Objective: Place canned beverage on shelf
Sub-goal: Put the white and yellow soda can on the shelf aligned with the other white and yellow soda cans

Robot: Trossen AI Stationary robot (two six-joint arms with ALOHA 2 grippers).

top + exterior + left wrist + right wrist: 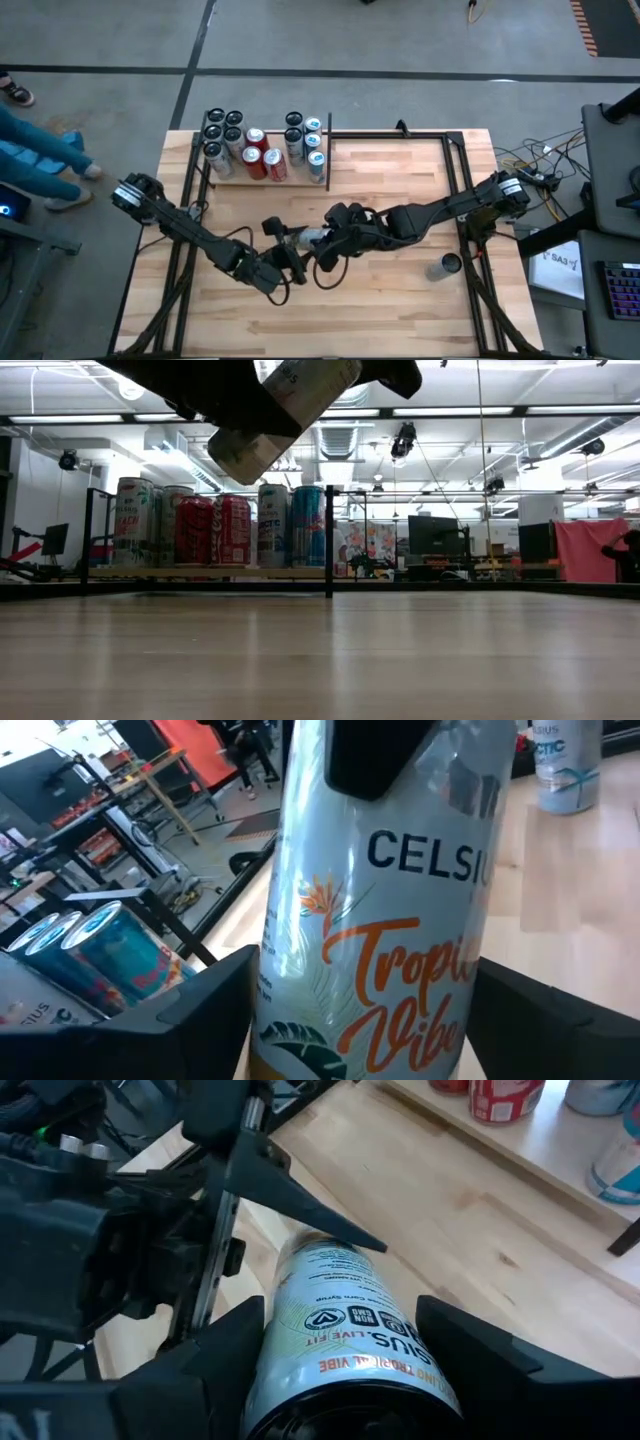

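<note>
Mid-table, above the pale wooden tabletop [400,180], both dark arms meet over one tall white slim can with orange script lettering [300,237], and it hangs in the air, clear of the wood, tilted well off upright in the low view [285,410].

The right gripper [340,1340] has the can: its two dark fingers [215,1345] sit on either side of the white body and pinch it near one end, with the can's printed label pointing away toward the other arm. From above, that gripper [322,243] reaches in from the right edge of the tabletop.

The left gripper [360,1010] comes in from the left edge and faces the same can, its fingers [215,1005] spread wide with the can [385,910] standing between them; they are right up against its sides. From above it sits just beside the can, toward the near edge [272,268].

The shelf, a flat pale plywood panel with thin black upright rods [232,176], stands at the far left corner of the tabletop, well apart from the held can. It carries a cluster of upright cans: dark-topped ones, two red ones [262,158], and silver and blue ones by the black rod.

One more silver can [444,266] stands upright near the right edge.
</note>
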